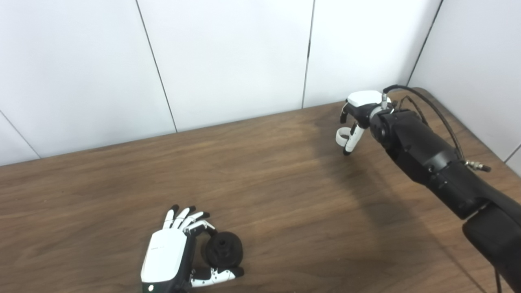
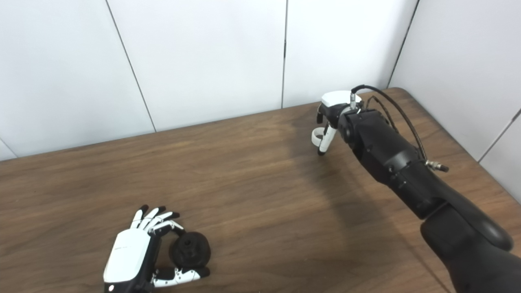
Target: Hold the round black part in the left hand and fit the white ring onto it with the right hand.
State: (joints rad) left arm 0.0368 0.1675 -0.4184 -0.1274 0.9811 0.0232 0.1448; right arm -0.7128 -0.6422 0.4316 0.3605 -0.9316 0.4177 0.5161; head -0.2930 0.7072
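The round black part [image 1: 224, 249] lies face up near the table's front, pinched between a finger and the thumb of my left hand [image 1: 173, 252]; the other fingers are spread. Far off at the back right, my right hand [image 1: 358, 109] hangs just above the table with the white ring [image 1: 343, 135] on the table by its fingers. The ring shows below the palm, beside a downward-pointing finger. In the right eye view the same ring [image 2: 318, 135] and black part [image 2: 190, 249] appear, well apart from each other.
The brown wooden table [image 1: 260, 191] ends at white wall panels [image 1: 228, 61] behind and on the right. A black cable [image 1: 431, 106] loops over my right forearm near the table's back right corner.
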